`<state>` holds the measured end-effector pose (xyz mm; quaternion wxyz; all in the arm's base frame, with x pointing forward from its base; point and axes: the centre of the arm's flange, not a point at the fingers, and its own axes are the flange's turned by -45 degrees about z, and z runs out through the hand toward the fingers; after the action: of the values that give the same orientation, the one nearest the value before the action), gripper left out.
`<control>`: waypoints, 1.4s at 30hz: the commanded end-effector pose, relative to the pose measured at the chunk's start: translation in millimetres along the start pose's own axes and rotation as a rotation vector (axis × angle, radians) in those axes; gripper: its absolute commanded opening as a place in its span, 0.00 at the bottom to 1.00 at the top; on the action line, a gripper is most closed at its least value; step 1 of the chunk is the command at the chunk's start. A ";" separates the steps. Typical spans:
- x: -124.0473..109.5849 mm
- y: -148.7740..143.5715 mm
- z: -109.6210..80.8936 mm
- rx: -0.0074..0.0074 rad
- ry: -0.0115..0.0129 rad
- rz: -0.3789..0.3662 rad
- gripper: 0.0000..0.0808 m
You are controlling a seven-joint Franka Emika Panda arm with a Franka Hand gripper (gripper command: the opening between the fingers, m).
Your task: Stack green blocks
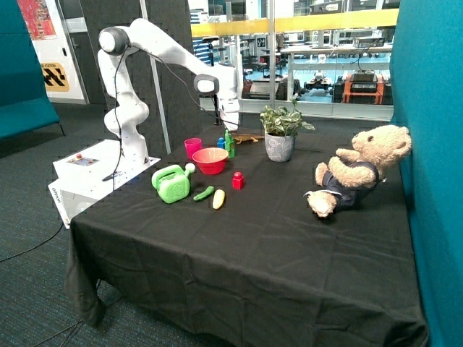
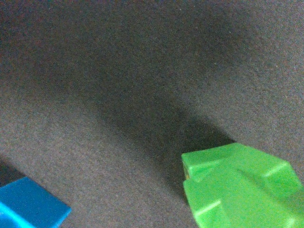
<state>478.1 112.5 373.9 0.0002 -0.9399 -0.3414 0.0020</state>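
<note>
Behind the red bowl [image 1: 210, 160], beside a blue brick [image 1: 221, 142], the green blocks [image 1: 229, 144] stand as a tall green column, so they look already stacked, one on the other. The pincer [image 1: 229, 124] hangs right above them; whether it is apart or clamped I cannot tell. From the wrist, a green brick [image 2: 240, 187] sits close on the black bench [image 1: 253, 238]. What seems left is lifting away.
</note>
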 end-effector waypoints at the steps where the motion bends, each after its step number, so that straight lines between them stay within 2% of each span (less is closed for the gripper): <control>1: -0.1 -0.1 -3.4 -0.0017 0.0037 -0.004 1.00; 11: 1.4 5.4 -11.2 -0.0017 0.0037 0.003 1.00; 18: 9.0 9.5 -35.3 -0.0017 0.0037 -0.008 1.00; 27: 10.0 14.9 -53.4 -0.0017 0.0037 -0.013 1.00; 34: 5.9 26.8 -63.4 -0.0016 0.0037 0.027 1.00; 36: 5.0 30.2 -64.9 -0.0016 0.0037 0.060 1.00; 37: 3.8 32.2 -65.6 -0.0016 0.0037 0.045 1.00; 42: -2.1 42.4 -68.2 -0.0015 0.0038 0.114 1.00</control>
<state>499.1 93.5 432.0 0.0001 -0.9466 -0.3224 -0.0004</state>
